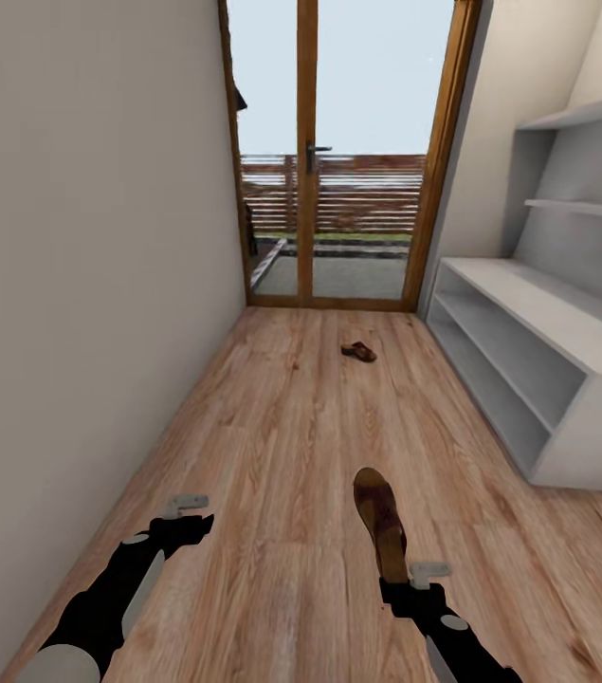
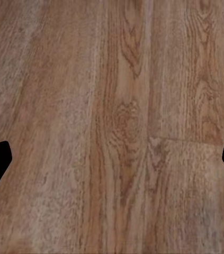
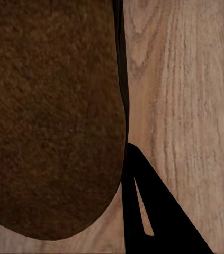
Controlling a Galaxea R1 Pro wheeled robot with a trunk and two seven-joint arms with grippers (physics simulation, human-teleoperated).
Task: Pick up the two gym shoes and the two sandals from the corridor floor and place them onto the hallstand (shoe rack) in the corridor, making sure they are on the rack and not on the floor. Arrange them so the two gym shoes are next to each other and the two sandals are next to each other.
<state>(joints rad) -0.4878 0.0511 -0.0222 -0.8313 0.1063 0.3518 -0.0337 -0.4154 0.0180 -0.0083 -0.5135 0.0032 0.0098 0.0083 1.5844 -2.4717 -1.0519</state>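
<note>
Right pincer (image 1: pixel 397 569) gripping a flat brown leather sandal (image 1: pixel 379 520), lower centre of frame.
Second brown sandal (image 1: pixel 359 352) lying on the light wood-plank corridor floor (image 1: pixel 272 427) mid-frame; pale grey hallstand (image 1: pixel 538 351) standing at right; left pincer (image 1: pixel 190 512) hovering spread, holding nothing.

Black arms, grey joint caps, pale grey claws (image 1: pixel 187 505).
</note>
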